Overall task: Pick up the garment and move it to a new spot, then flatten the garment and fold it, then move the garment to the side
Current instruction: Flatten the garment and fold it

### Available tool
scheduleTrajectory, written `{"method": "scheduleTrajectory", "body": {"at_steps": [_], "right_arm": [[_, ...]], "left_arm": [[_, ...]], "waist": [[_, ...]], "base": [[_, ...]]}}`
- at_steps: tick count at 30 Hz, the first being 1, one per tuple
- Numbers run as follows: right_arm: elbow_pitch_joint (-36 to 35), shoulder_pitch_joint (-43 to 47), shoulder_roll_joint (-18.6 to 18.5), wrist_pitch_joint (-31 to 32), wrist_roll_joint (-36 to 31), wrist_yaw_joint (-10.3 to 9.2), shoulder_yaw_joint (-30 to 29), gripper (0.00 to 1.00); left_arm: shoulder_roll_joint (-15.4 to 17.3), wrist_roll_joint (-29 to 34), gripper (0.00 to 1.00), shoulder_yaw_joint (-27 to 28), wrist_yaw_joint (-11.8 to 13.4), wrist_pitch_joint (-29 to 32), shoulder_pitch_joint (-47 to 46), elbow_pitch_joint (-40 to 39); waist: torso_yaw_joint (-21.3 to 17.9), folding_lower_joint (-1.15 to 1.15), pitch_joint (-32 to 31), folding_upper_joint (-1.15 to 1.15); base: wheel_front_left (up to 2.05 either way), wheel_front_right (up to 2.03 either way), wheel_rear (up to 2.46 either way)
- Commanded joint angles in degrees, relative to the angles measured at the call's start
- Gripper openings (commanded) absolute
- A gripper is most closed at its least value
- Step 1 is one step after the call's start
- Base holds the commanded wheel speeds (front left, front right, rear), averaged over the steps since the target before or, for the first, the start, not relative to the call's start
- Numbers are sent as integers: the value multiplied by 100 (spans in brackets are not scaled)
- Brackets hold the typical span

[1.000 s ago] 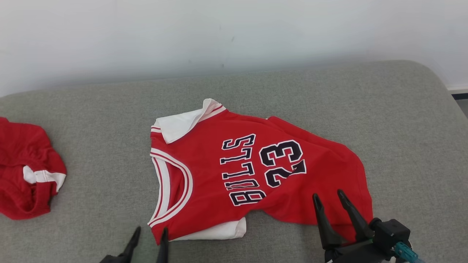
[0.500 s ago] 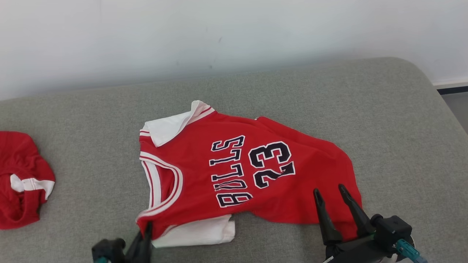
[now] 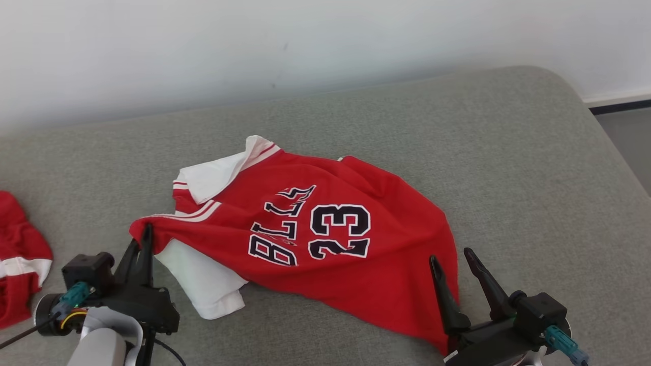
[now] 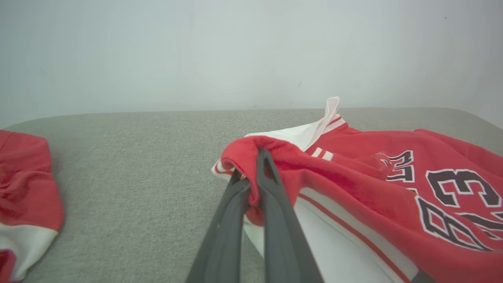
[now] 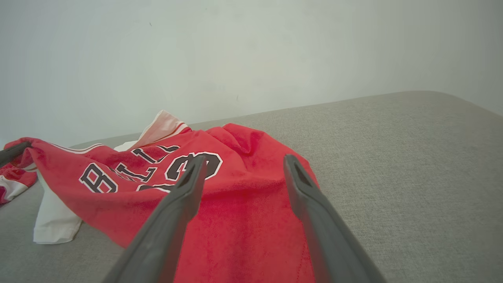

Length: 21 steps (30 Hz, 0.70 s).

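Well left of the jersey (image 3: 396, 244): second red garment (image 3: 18, 264), not involved. At the jersey's left shoulder corner: left gripper (image 3: 146, 235), jaws pressed together on a bunch of red cloth, raised off the grey cushion (image 3: 508, 152). Jersey itself sprawls mid-cushion, number up (creased, white lining showing). At its right hem end: right gripper (image 3: 449, 255), jaws spread, pinching nothing. Judgement: light, limp knit that will sag. Grip corners at both ends to keep it taut.

Open grey padding (image 3: 508, 168) stretches right of the jersey (image 3: 402, 244); a second red garment (image 3: 20, 239) crowds the far left, wall (image 3: 305, 40) behind.
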Motion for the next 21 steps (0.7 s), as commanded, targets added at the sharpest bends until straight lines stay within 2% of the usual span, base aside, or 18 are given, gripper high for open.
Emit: {"method": "scheduleTrajectory", "body": {"at_steps": [1,2,3,4,5,12,15,21], "right_arm": [[13,-12,16,-1,-40,6,-17,100],[23,5,15,-1,-41,6,-35,100],[24,20,15,-1,-40,6,-40,100],[28,35,16,-1,-40,6,-47,100],[29,53,20,-1,-44,6,-62,100],[-48,226,56,-1,-58,6,-275,100],[-97,288,94,-1,-78,6,-326,100],[-132,224,154,-1,-115,6,-269,100]], "left_arm": [[-18,48,0,-16,11,-17,-63,103],[-8,71,0,7,12,-18,-111,138],[-4,109,16,33,17,-17,-145,174],[-10,163,87,39,38,-17,-148,200],[-31,204,100,70,57,-18,-137,174],[-382,470,100,496,277,-18,619,-785],[-572,614,100,513,321,-18,1082,-1104],[-796,621,100,259,197,-19,1502,-836]], "waist": [[-97,0,55,0],[-107,0,58,0],[-115,0,57,0],[-118,0,49,0],[-113,0,41,0],[67,0,-82,0],[149,0,-84,0],[133,0,-9,0]], "base": [[0,0,0],[0,0,0],[0,0,0],[0,0,0],[0,0,0],[0,0,0],[0,0,0],[0,0,0]]}}
